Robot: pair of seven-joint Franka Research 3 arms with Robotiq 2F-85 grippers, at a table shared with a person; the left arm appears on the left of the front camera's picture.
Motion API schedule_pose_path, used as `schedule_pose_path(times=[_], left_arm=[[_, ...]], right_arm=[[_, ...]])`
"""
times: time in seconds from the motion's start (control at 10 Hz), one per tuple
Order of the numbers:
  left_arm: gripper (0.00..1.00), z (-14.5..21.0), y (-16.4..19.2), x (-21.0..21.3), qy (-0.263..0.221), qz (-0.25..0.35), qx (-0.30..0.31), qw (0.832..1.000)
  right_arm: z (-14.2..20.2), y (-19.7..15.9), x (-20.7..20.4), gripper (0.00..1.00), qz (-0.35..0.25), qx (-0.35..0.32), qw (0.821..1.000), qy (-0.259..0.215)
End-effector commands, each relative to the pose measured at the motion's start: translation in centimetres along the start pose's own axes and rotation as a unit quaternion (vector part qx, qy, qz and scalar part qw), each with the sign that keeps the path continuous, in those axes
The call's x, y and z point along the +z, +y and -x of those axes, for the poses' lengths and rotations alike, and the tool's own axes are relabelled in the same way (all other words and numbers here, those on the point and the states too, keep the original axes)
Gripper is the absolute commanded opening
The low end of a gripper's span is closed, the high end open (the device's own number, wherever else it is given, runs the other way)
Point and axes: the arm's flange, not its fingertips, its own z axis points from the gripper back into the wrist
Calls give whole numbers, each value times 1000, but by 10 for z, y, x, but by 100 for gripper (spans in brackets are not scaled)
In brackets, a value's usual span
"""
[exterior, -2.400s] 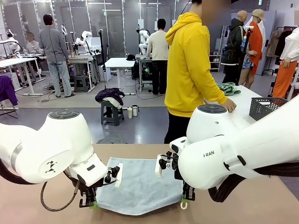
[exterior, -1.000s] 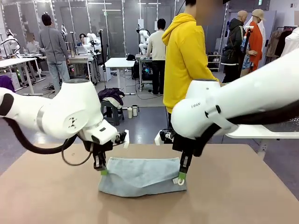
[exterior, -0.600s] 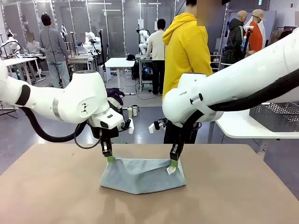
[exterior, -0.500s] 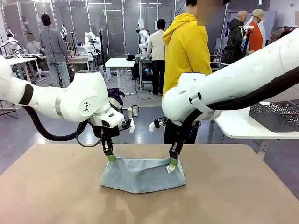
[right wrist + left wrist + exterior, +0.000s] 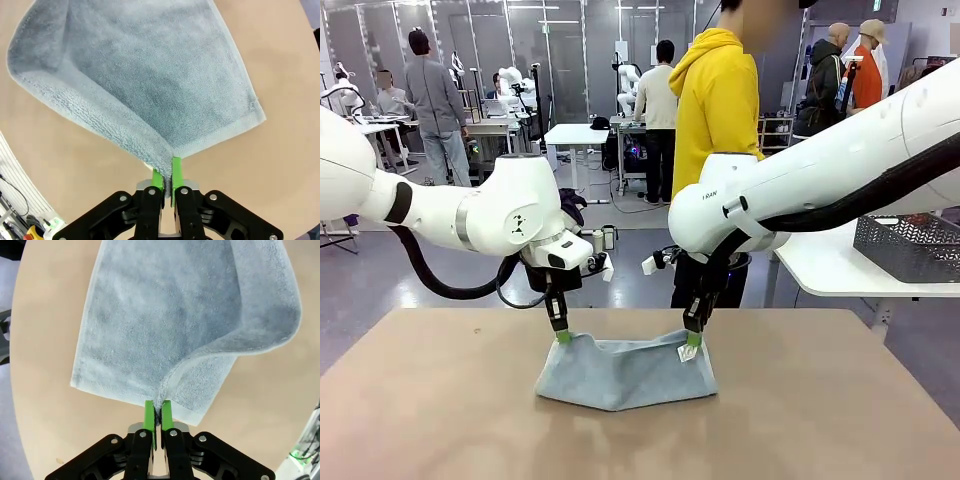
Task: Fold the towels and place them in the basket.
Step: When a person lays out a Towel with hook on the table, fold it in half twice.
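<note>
A light grey-blue towel (image 5: 625,372) lies on the tan table (image 5: 440,420), its near edge carried over toward the far side. My left gripper (image 5: 562,337) is shut on the towel's lifted left corner, seen close in the left wrist view (image 5: 159,412). My right gripper (image 5: 693,340) is shut on the lifted right corner, next to a small white tag (image 5: 687,352); the right wrist view shows that pinch (image 5: 167,175). The folded layer sags between the two grippers. The dark grey mesh basket (image 5: 908,246) stands on a white side table at the far right.
A person in a yellow hoodie (image 5: 720,110) stands just beyond the table's far edge, behind my right arm. The white side table (image 5: 825,268) lies to the right. Bare tabletop spreads on both sides and in front of the towel.
Both grippers have carried the towel's near edge up and away from me, folding it over toward the far edge. The person's hand has left the side table.
</note>
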Motion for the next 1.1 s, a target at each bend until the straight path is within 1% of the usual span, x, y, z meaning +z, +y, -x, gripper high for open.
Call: schedule_pose_path(times=[0.0,0.2,0.3,0.4,0.5,0.8,1.0], left_arm=[[7,3,0,2,-1,-5,2,1000],[7,0,0,0,0,0,0,1000],[7,-3,10,3,-9,6,19,1000],[7,-9,23,0,-11,28,13,999],[7,-10,33,-2,-8,37,20,999],[7,-5,56,-16,7,63,63,996],[7,3,61,-21,20,69,97,993]], right_arm=[[0,0,1,8,2,-1,1000,1],[0,1,0,8,0,1,1000,0],[-8,-6,1,8,-9,-13,1000,-6],[-19,-21,0,8,-29,-35,999,8],[-24,-32,-1,8,-40,-53,998,14],[-33,-59,-16,8,-66,-91,993,40],[-31,-69,-25,8,-79,-108,989,63]])
